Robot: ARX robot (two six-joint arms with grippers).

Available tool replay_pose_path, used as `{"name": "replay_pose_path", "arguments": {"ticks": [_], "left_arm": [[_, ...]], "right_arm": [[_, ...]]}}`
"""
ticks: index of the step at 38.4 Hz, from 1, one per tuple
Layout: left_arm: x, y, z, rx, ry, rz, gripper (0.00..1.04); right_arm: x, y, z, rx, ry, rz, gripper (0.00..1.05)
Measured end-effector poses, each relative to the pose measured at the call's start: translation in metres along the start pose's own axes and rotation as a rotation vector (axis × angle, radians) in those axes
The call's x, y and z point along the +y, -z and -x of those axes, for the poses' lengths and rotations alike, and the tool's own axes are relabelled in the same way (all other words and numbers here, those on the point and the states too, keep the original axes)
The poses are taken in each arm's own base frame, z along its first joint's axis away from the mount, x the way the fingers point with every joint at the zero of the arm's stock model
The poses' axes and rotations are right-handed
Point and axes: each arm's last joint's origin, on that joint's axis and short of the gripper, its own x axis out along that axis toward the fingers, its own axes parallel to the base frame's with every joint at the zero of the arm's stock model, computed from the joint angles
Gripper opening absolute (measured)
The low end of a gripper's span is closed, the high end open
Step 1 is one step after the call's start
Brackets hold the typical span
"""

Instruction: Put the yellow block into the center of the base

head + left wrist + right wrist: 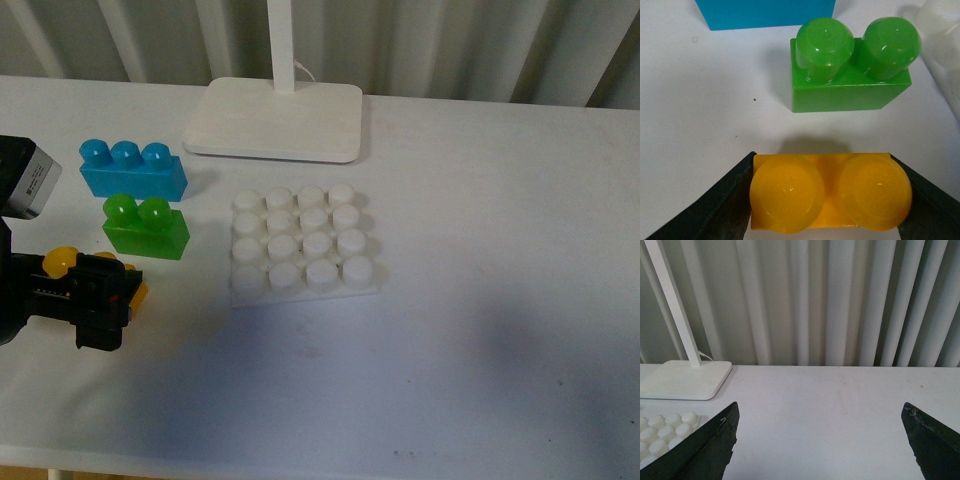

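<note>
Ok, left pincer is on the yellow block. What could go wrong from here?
1. The green brick sits close beside the yellow block; swinging toward the base without lifting first could knock it.
2. The left pincer grips the block only by its short ends, so it may pivot or slip when pressed down.
3. The base looks slightly turned in the front view, so the block may miss the centre studs unless rotated to match.
</note>
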Motion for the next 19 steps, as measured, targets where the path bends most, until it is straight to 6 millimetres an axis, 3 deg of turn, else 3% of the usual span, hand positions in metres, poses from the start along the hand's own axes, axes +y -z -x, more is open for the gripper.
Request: {"name": "replay_pose_path", "arguments": {"ticks": [2, 9, 19], "left_arm": [[0.000, 0.000, 0.000, 0.000, -0.004, 0.007, 0.67], [-0.004, -0.003, 0.002, -0.012, -0.027, 0.019, 0.66], [-0.031, -0.031, 0.018, -0.063, -0.056, 0.031, 0.66]], "right_arm": [[0.000, 0.000, 0.000, 0.000, 0.000, 0.000, 0.95], [0.000, 0.000, 0.000, 0.000, 0.000, 0.000, 0.95], [0.000, 0.000, 0.000, 0.000, 0.000, 0.000, 0.95]]}}
